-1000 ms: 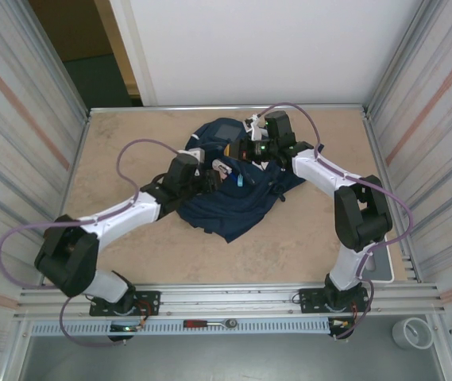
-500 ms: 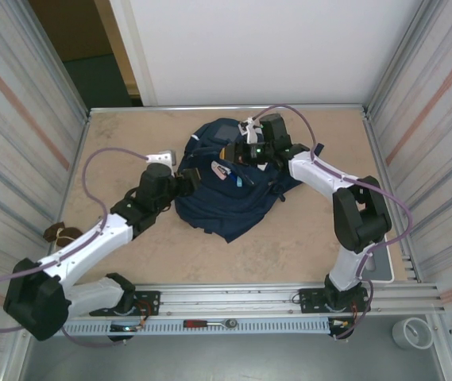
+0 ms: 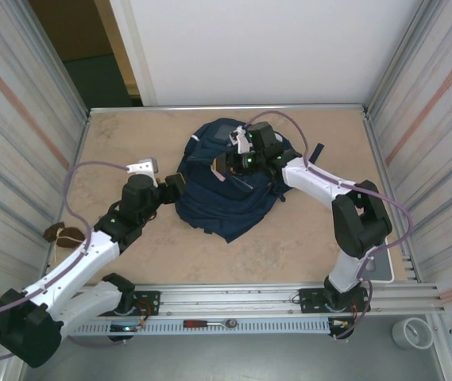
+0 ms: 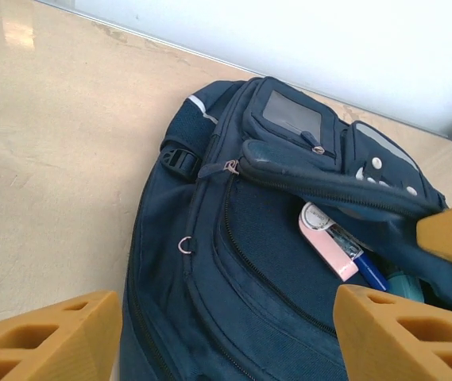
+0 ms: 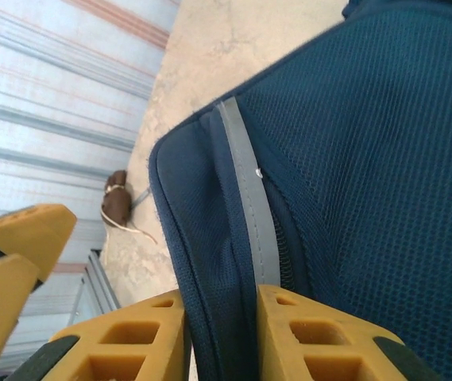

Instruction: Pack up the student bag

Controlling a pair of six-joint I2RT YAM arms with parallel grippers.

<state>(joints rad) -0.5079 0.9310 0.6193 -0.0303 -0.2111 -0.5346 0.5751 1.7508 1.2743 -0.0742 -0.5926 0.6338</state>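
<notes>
- The large navy-blue fabric student bag (image 3: 224,198) lies slumped in the middle of the beige mottled table (image 3: 122,143), somewhat nearer the far edge than the arms' bases
- The left gripper (image 3: 171,186) hovers just beside the bag's left flank; in the left wrist view its blocky orange fingers (image 4: 47,337) stand spread wide with nothing caught between them, and the bag lies ahead
- A front pocket of the bag gapes, and inside it lie a pink oblong object (image 4: 326,246) and, touching it, a blue pen-like stick (image 4: 368,274)
- The right gripper (image 3: 229,161) sits over the bag's upper part, its arm reaching in from the right
- In the right wrist view its two orange fingertips (image 5: 321,341) are close together, and the bag's folded edge with the thin grey reflective stripe (image 5: 245,190) runs between them, touching both; whether they squeeze it I cannot tell
- A small brown object with a pale string (image 3: 60,233) lies at the table's left edge, well apart from the bag
</notes>
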